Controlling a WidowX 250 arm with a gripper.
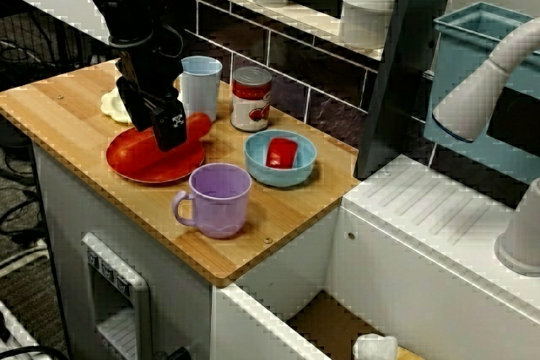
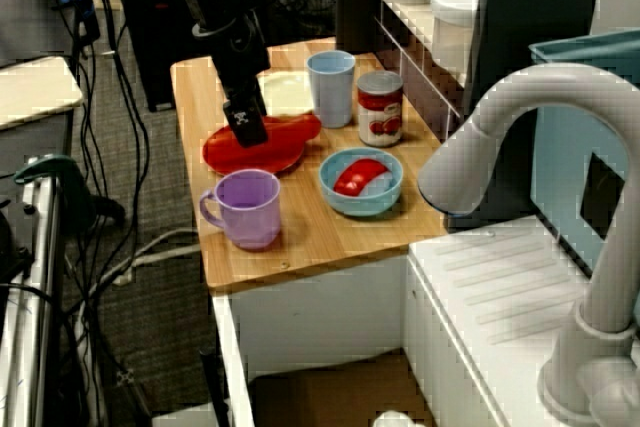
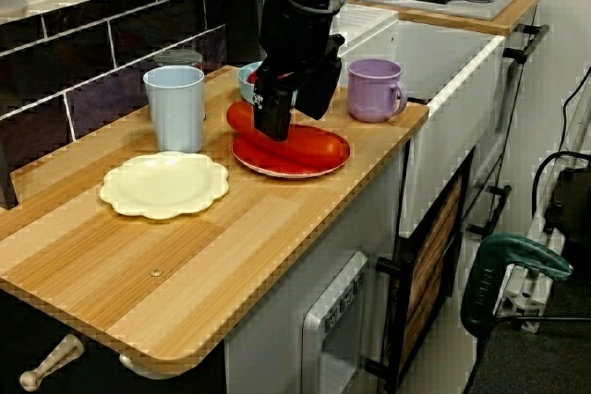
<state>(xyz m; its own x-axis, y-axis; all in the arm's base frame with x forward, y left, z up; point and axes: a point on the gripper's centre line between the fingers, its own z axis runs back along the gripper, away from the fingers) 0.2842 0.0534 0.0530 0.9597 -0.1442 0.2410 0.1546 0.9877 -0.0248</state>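
Note:
My black gripper [image 1: 160, 124] hangs low over a red plate [image 1: 139, 166] near the middle of the wooden counter. A long red sausage-like piece [image 1: 200, 126] lies across that plate. In the view from the counter's end, the gripper [image 3: 294, 115] has its fingers [image 3: 274, 115] apart, standing on either side of the red piece [image 3: 319, 143] right above the plate [image 3: 314, 161]. Nothing is lifted. The view from the sink side shows the gripper [image 2: 250, 125] covering the plate's [image 2: 225, 155] far part, with the red piece [image 2: 295, 129] sticking out to the right.
Around the plate stand a light blue cup [image 1: 201, 82], a red-labelled can [image 1: 251, 99], a blue bowl [image 1: 253, 158] holding a red item, and a purple mug [image 1: 219, 200]. A cream scalloped plate [image 3: 164, 184] lies behind. A tiled ledge with jars runs along the wall.

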